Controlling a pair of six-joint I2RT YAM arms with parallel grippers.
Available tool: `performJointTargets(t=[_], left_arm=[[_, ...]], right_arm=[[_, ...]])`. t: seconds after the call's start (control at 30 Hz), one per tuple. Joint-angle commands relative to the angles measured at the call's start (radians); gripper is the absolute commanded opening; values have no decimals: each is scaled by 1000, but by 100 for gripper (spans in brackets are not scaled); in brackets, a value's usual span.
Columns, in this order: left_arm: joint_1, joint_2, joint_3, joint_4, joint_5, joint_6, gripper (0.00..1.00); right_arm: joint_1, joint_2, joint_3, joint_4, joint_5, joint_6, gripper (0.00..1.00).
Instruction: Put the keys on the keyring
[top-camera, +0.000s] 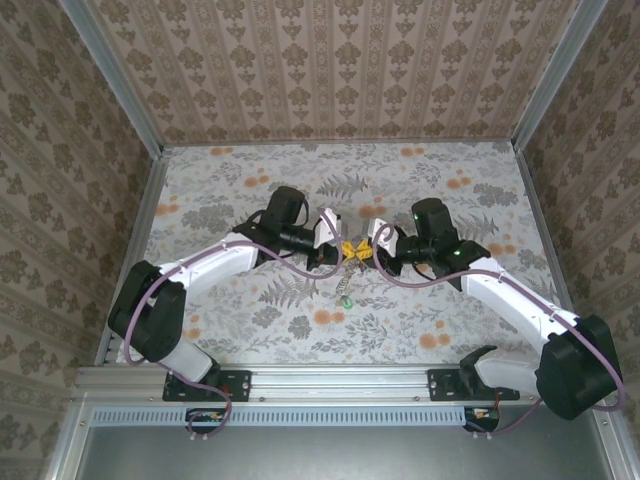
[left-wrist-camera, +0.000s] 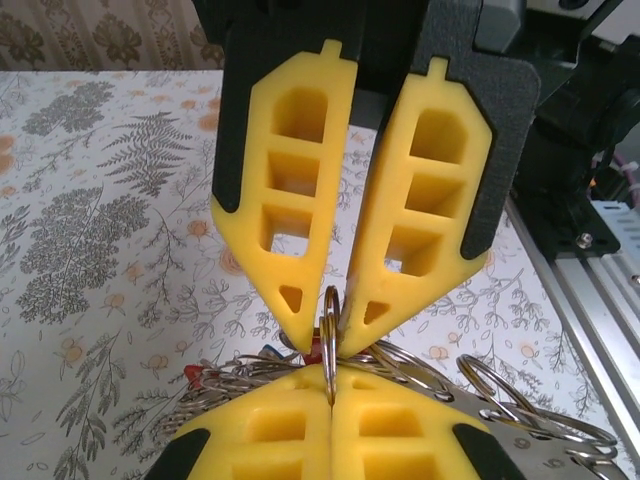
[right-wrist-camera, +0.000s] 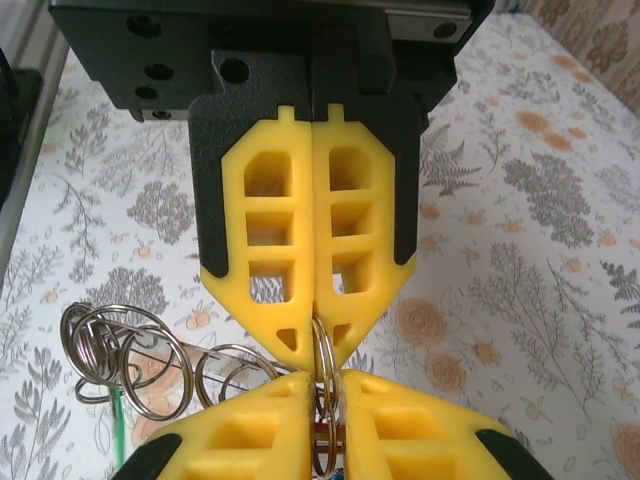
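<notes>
At centre of top view, keyring hangs as short silvery string below point where both tools meet, over flowered table. Green key sits at its low end. Left tool reaches in from left of frame, yellow fingers pressed flat together, clamped on one ring of keyring. Right tool faces it tip to tip, fingertips open around same ring from opposite side, fingers slightly apart nearer their bases. Rest of keyring fans out at lower left of right wrist view, rings overlapping.
</notes>
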Motion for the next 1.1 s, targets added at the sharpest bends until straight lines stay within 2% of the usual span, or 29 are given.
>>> performJointTargets(t=[0.0,0.13,0.3,0.33,0.4,0.53,0.7,0.83,0.87,0.93,1.0,1.07], left_arm=[[4,-53,8,110,146,-40,0],[13,-55,3,132,174,-62,0],[17,-55,-3,132,145,-71,0],[17,-54,-2,120,131,-62,0],[11,-50,13,51,65,-19,12],[-4,-36,48,-79,-40,63,18],[-32,-5,107,-217,-149,142,13],[-43,2,119,-240,-185,158,0],[-45,1,121,-241,-188,158,0],[-43,0,120,-240,-176,156,0],[-35,-5,115,-218,-119,144,0],[-28,-14,97,-167,-36,117,0]], right_arm=[[-15,12,-32,72,-49,40,16],[-25,18,-35,91,-58,52,15],[-27,22,-7,77,-78,62,0],[-27,20,1,72,-79,62,0],[-24,14,20,46,-70,52,0],[5,10,67,-44,-17,0,0],[58,12,124,-146,84,-63,0],[99,9,153,-197,166,-92,0],[101,3,156,-199,171,-94,0],[102,-10,146,-181,178,-89,0],[96,-23,119,-149,176,-87,1],[68,-24,91,-120,108,-61,4]])
